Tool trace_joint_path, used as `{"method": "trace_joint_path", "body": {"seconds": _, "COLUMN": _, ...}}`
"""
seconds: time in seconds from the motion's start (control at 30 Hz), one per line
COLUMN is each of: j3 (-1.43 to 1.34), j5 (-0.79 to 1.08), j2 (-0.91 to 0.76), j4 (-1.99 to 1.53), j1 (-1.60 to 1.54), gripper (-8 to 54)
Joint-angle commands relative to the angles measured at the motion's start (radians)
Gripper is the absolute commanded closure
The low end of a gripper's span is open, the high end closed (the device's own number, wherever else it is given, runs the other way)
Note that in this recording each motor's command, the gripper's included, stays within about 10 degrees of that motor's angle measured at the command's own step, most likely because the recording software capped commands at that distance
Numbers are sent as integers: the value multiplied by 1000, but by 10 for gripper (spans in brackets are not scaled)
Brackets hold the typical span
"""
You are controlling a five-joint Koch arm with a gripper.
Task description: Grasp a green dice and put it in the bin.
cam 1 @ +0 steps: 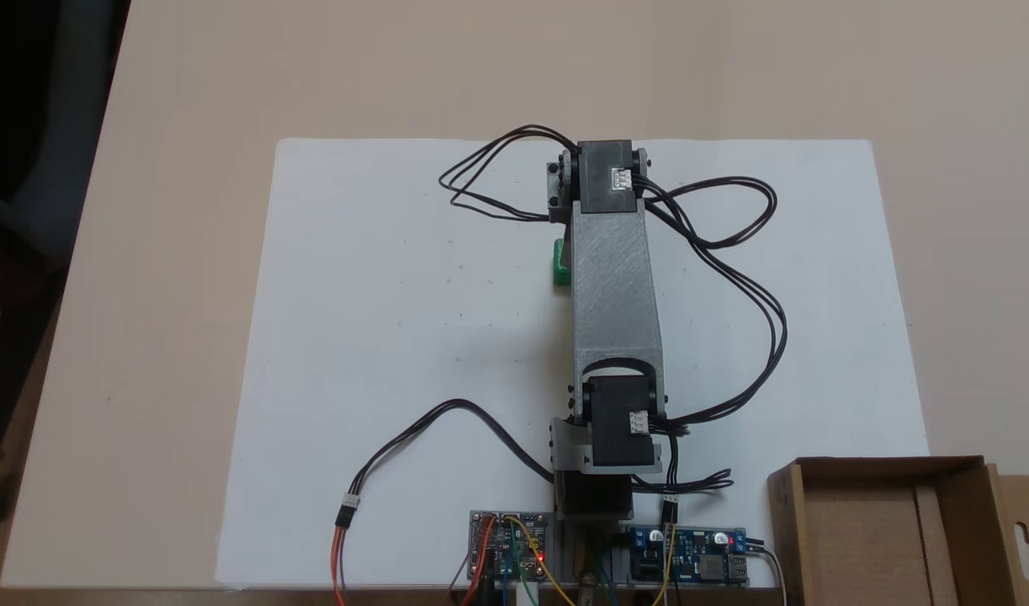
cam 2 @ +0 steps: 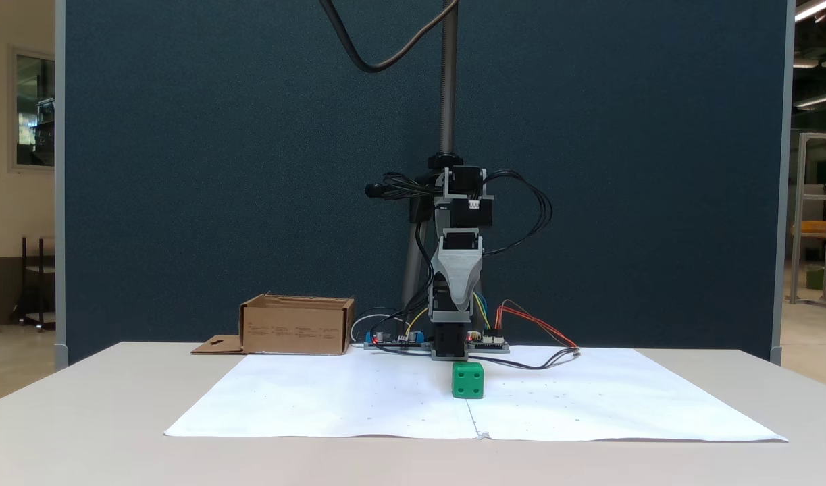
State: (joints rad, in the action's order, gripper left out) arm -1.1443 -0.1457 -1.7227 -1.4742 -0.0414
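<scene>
Sitting nearest the front camera, the green dice (cam 2: 468,379) rests on the white paper sheet (cam 2: 318,405), out in front of the arm's base (cam 2: 449,341) and a touch to the right of it in that view. From above, the same cube (cam 1: 559,263) peeks out at the left edge of the grey link (cam 1: 613,286), so it lies almost under the outstretched arm, well forward of the base (cam 1: 594,497).

The gripper (cam 2: 453,307) hangs well forward of the base, pointing down, with the dice almost right below it, nothing between them. Whether its jaws are parted or closed I cannot tell: they face the front camera as one grey wedge, and the link covers them from above. It holds nothing. By my reading the grasp has not begun, and the coming move is a reach down onto the dice. A cube has no long axis; its faces sit roughly square to the base, so the jaws should need little turning.

Beside the base, level with it and left of it in the front view, stands the bin (cam 2: 296,327). From above, its open top (cam 1: 785,530) shows a bare cardboard floor, as far as the frame reaches.
</scene>
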Motion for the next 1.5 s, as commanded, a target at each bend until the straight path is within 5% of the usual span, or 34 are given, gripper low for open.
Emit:
{"method": "trace_joint_path", "body": {"seconds": 0.0, "j3": 61, "j5": -43, "j2": -20, "j4": 21, "j1": -18, "gripper": 47}}
{"method": "trace_joint_path", "body": {"seconds": 1.47, "j3": -242, "j5": -44, "j2": 117, "j4": 324, "j1": -12, "gripper": 47}}
